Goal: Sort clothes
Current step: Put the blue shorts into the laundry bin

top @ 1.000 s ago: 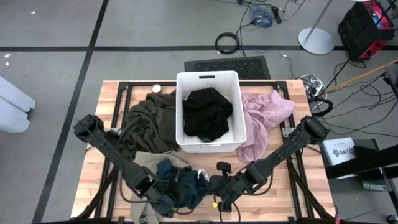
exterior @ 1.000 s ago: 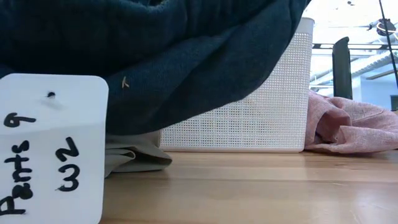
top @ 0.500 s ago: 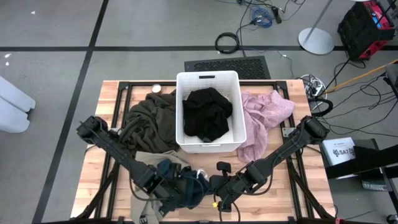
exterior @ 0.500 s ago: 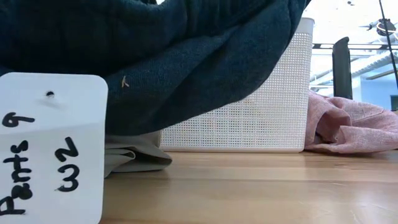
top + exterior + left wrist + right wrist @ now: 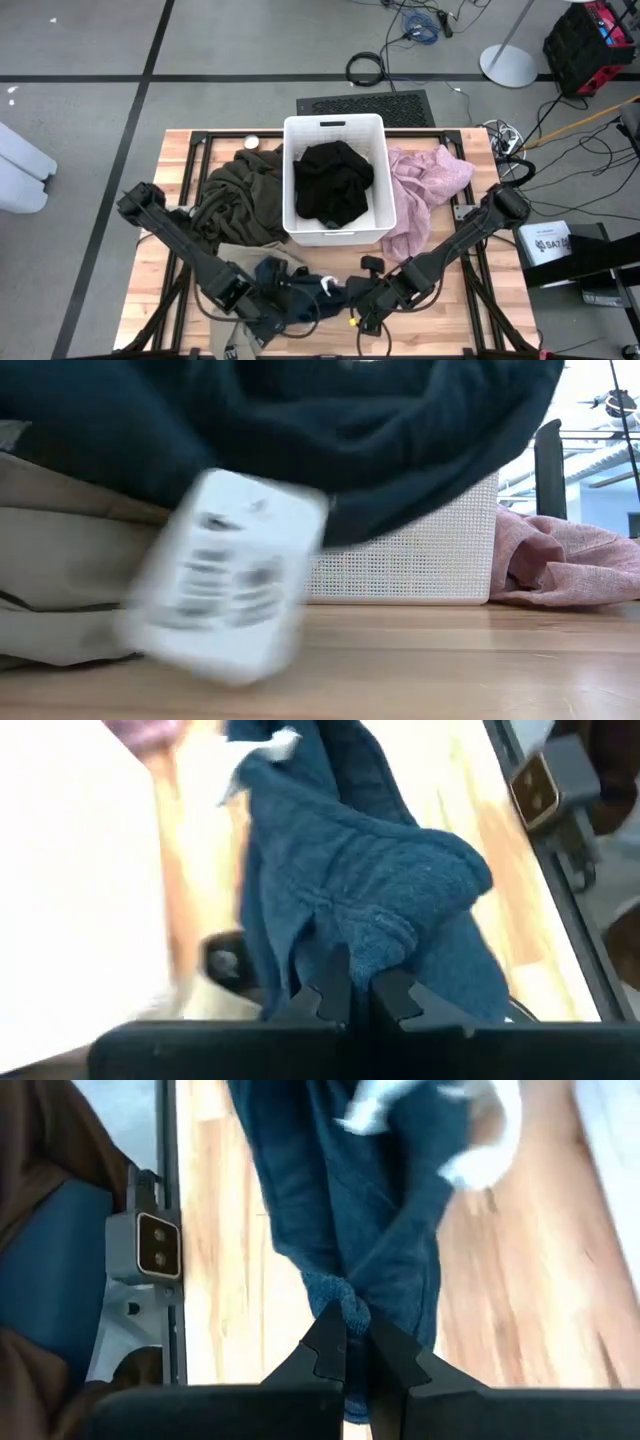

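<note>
A navy-teal garment (image 5: 300,295) with a white tag (image 5: 225,595) hangs bunched near the table's near edge, between my left gripper (image 5: 272,308) and my right gripper (image 5: 358,302), both shut on it. Under its left side a beige garment (image 5: 60,590) lies on the table. A black garment (image 5: 332,180) lies inside the white bin (image 5: 335,235). A dark olive garment (image 5: 235,195) rests on the table left of the bin, a pale pink one (image 5: 425,185) on its right. My left gripper pinches a bunched fold (image 5: 385,935) of the navy-teal garment between its two fingers, slanting down from the table's left; several layers. The cloth runs slack toward the other gripper. My right gripper pinches another bunched fold (image 5: 335,1295) of the same garment, slanting down from the table's right. The cloth hangs past the fingers and is raised off the table there.
The white bin stands at the table's middle, just beyond the lifted garment. Bare wood (image 5: 465,290) shows at the near right and along the near edge (image 5: 450,660). A small round object (image 5: 252,143) lies at the far left of the table.
My left gripper has shut on the navy-teal garment and moved a little at the same height. The garment's lower edge has lifted higher above the table, uncovering more of the beige garment, and the white tag has swung and tilted.
</note>
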Motion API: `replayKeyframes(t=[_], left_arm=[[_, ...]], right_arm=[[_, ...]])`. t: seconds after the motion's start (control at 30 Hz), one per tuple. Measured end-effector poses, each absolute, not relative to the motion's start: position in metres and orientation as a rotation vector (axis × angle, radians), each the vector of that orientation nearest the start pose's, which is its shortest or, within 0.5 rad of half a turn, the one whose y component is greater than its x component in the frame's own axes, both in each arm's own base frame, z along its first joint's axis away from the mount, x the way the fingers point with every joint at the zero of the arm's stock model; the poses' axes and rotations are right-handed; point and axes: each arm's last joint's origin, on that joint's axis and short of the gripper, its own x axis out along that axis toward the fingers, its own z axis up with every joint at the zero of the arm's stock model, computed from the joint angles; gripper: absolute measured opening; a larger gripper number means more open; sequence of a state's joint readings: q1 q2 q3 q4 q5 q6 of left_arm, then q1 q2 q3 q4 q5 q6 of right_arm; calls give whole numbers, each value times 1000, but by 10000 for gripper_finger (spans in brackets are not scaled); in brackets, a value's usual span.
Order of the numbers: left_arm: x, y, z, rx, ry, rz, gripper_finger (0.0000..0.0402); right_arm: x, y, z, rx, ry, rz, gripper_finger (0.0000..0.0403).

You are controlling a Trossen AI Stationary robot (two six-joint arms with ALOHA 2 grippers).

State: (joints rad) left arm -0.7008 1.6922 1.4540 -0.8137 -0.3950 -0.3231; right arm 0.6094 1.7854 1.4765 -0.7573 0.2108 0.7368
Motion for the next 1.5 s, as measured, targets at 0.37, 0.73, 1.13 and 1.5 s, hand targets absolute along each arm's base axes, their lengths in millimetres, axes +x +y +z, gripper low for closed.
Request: replayKeyframes(t=[0.37, 0.73, 1.13, 1.5], left_arm=[[234, -226, 376, 331, 582, -108, 2], [201, -248, 408, 421, 376, -212, 1], [215, -268, 395, 460, 366, -350, 0], [258, -260, 376, 580, 394, -474, 0]], right_arm=[[280, 200, 330, 142, 745, 77, 4], [244, 230, 389, -39, 333, 370, 4], [243, 269, 366, -5, 387, 557, 4], [260, 251, 357, -170, 418, 477, 4]])
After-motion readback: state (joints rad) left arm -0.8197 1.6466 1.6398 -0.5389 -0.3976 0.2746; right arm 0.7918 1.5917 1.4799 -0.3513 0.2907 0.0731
